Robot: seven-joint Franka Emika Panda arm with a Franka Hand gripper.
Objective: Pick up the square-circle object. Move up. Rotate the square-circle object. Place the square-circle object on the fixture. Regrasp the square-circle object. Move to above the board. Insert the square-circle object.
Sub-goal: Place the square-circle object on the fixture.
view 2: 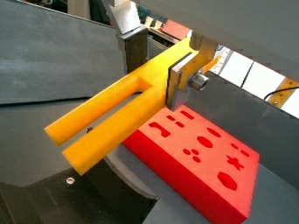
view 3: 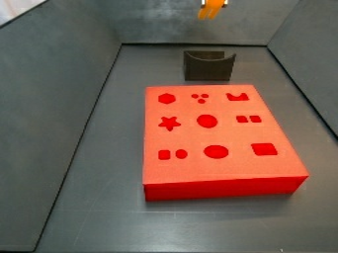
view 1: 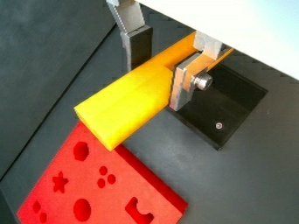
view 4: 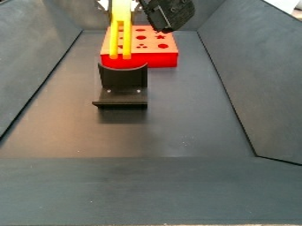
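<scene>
Here the end effector (view 1: 163, 57) is clamped on the long yellow-orange square-circle object (view 1: 138, 96), high above the dark notched fixture (view 4: 122, 79); a tilted descent could miss that notch.

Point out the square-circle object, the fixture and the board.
square-circle object (view 1: 131, 98), wrist view, yellow side face, gripper (view 1: 163, 63) shut on it.
fixture (view 4: 122, 78), side view, upright front.
board (view 3: 218, 133), side view, bare top face.

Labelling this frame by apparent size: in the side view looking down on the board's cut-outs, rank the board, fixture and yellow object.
1. The board, by far.
2. The fixture.
3. The square-circle object, cropped at the frame's top edge in the claw, so its true size is unsure.
</scene>
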